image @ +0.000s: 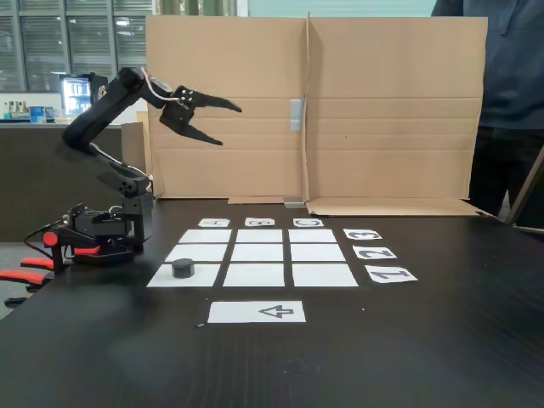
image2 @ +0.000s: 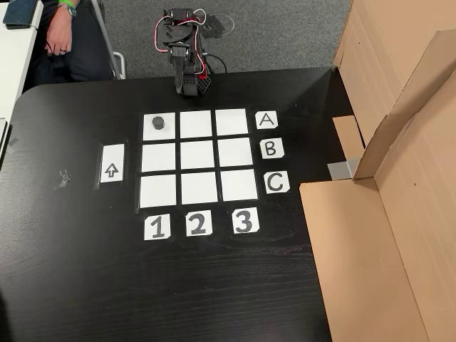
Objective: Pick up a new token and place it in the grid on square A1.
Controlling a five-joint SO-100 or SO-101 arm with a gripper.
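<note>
Though nearest the fixed camera lies only bare black tabletop (image: 408, 357), the small black round puck (image: 184, 269) already sits on corner white paper square A1 (image: 161, 276). Farther back, black two-finger gripper (image: 229, 125) hangs raised, jaws apart, empty. Placement looks done; next, probably retreat.

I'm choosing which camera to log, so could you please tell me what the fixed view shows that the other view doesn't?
Only the fixed view shows the gripper from the side, raised above the table with jaws open and empty, and the upright front of the cardboard screen.

Only the other view shows a person's hand beyond the table's far corner, and labels A and 1 legibly.

Both show the token resting on square A1 of the grid, plus the arrow strip.
</note>
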